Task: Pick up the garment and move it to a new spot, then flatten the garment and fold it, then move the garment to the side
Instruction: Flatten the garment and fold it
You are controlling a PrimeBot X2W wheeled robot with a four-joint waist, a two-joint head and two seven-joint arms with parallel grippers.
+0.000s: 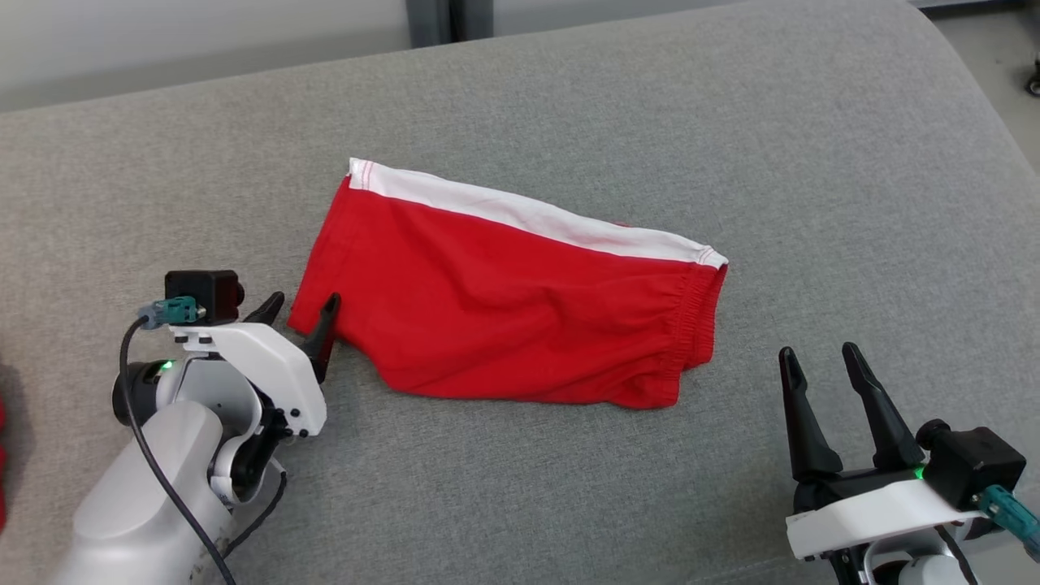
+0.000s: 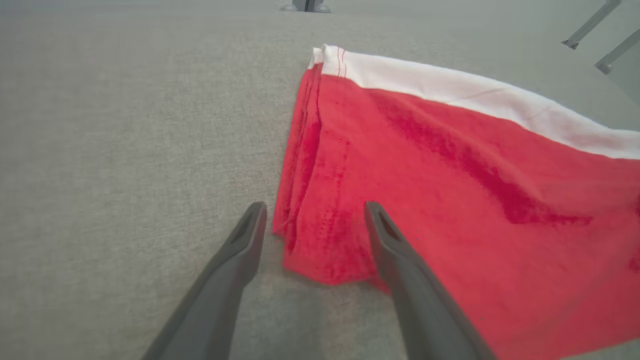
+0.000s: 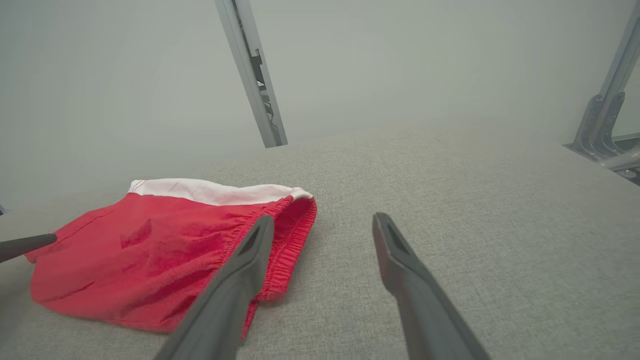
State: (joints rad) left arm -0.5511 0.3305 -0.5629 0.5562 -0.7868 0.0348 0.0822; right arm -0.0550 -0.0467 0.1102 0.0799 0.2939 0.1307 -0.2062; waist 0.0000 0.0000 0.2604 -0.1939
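Shorts (image 1: 504,301) corner is being straddled by left end effector (image 1: 303,301), jaws apart; all layers should be caught. Right end effector (image 1: 819,353) likewise apart.

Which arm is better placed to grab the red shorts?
Left. The left claw, open, already has a corner of the red shorts between its fingers. The right claw, open too, sits apart from them over the grey cushion.

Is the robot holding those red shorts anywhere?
Nothing. The left end effector stands open at the shorts' corner; the right end effector is open, apart.
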